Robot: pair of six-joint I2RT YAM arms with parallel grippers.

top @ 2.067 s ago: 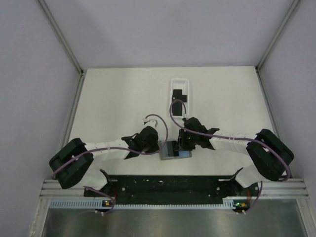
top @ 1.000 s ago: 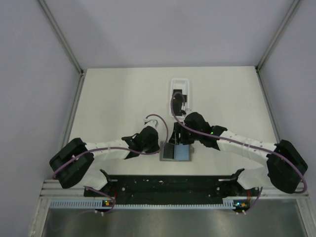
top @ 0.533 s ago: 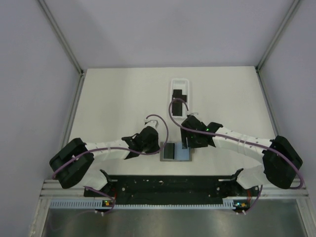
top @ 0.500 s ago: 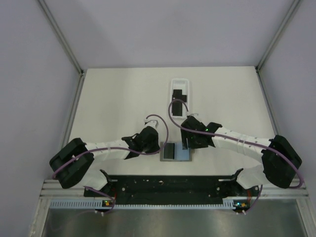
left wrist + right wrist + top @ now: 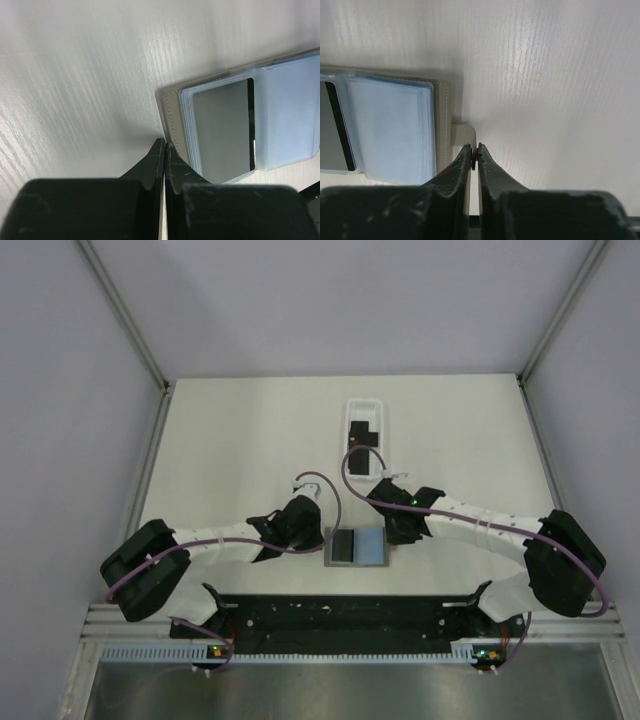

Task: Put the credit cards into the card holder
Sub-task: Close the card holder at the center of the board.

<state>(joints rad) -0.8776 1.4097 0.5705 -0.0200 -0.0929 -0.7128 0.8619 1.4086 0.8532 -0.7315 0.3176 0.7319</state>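
The card holder (image 5: 372,546) lies open on the table near the arm bases, its pale blue sleeves facing up. A black credit card (image 5: 343,545) sits in its left half and shows in a clear sleeve (image 5: 222,131) in the left wrist view. My left gripper (image 5: 322,537) (image 5: 164,143) is shut, its tips down at the holder's left cover edge (image 5: 173,120). My right gripper (image 5: 391,537) (image 5: 474,150) is shut on the holder's small closing tab (image 5: 463,134) at the right edge. More black credit cards (image 5: 361,430) lie in the tray.
A white oblong tray (image 5: 348,415) stands behind the holder toward the table's middle back. Grey side walls and metal frame rails border the table. A purple cable (image 5: 350,468) loops above the right wrist.
My right gripper has come back from near the tray to the holder's right edge and closed from slightly open onto the tab. The left arm has not moved.
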